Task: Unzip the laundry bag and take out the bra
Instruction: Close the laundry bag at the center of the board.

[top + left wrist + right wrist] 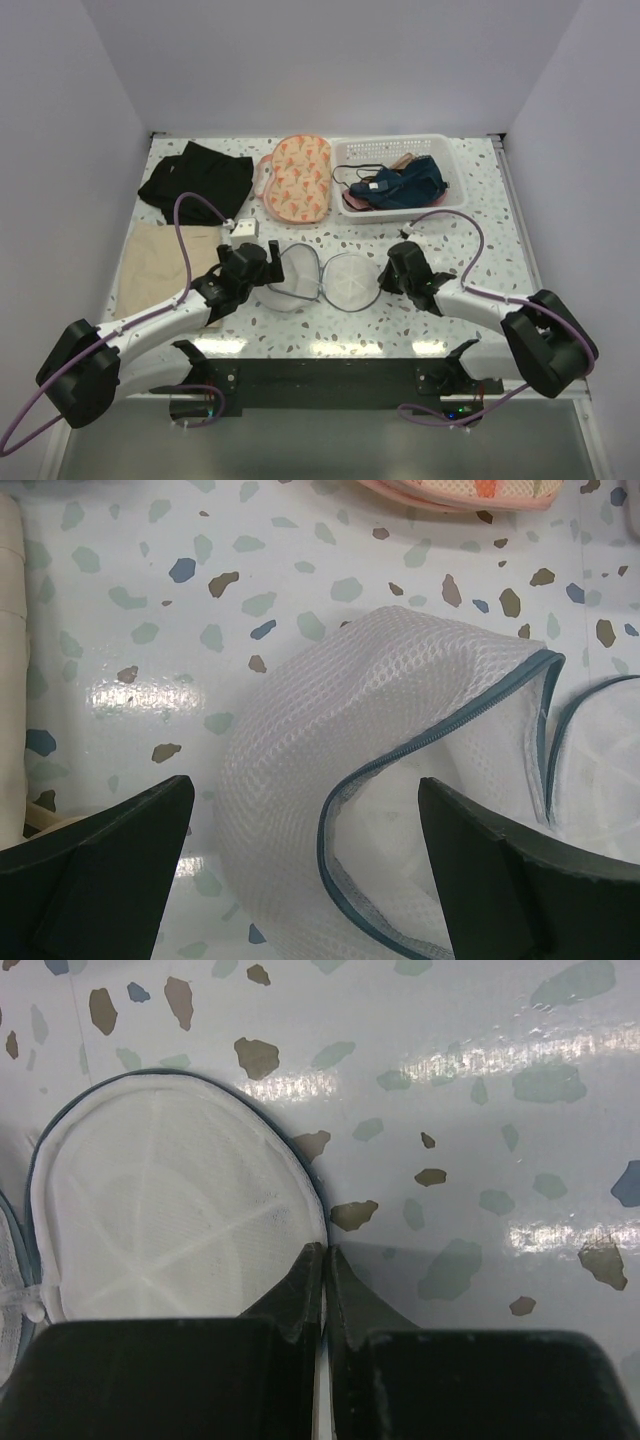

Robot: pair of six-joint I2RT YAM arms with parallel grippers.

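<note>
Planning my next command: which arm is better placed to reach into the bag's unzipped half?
Left. The left gripper is open over the gaping zipper edge of the laundry bag; the right gripper is shut on the other half's rim, seemingly pinning it.

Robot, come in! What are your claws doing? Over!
Left claw open over the laundry bag. Right claw shut on its rim. Bag unzipped, spread open. Orange bra on the table behind it.

Left gripper [305, 795] spread wide; right gripper [324, 1260] closed tight; both arms angled inward.
</note>
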